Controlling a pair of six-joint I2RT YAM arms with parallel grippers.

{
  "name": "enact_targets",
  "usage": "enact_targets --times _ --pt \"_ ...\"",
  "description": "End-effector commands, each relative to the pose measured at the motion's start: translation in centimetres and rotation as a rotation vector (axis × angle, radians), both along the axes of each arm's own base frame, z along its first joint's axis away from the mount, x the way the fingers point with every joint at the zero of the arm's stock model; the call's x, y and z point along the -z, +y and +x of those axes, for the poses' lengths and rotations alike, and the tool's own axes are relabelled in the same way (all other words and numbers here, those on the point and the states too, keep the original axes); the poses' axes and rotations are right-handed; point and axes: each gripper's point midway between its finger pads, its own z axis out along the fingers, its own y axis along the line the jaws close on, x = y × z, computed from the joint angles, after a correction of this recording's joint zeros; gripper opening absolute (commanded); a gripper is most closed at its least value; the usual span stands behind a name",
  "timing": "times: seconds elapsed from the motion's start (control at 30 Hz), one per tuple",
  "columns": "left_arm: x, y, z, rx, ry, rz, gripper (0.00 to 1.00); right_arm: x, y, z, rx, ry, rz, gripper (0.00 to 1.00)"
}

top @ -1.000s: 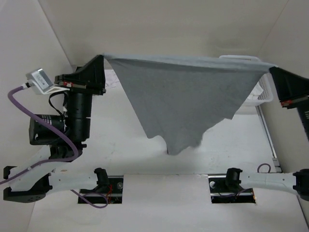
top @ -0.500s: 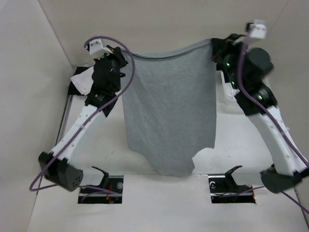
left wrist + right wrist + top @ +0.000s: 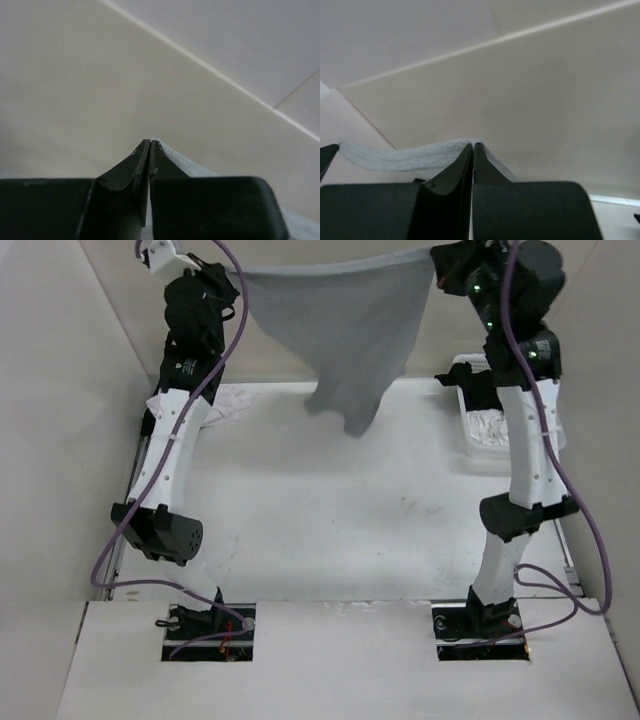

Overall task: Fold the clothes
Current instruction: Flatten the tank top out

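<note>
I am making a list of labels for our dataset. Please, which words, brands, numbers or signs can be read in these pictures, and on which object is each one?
None: no view shows text that can be read.
Grey tank top: plain fabric, no print or tag visible.
Left gripper and right gripper: plain black fingers, no marking.
White basket: no label visible.

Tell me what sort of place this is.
Probably a robot test cell: bare white walls box in a white table, a left arm and right arm are bolted at its near edge, stretching a grey tank top between them.
</note>
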Motion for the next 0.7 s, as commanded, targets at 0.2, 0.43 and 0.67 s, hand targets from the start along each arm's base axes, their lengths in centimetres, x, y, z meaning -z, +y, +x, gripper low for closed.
enact_targets --times 0.2,0.43,0.67 --pt "-6.4 1.4 -7.0 -0.056 -0.162 0.041 0.00 -3.0 -1.2 -4.9 -0.047 -0.051 -0.006 0.01" --pt "3.3 -1.0 -11.1 -0.032 -0.080 0.046 0.00 8.7 -1.9 -9.2 -0.013 0.125 -0.063 0.01" --pt "17.1 -2.7 -20.2 0.052 0.065 0.047 0.01 23.4 0.3 -19.5 -0.108 0.306 -0.017 0.01"
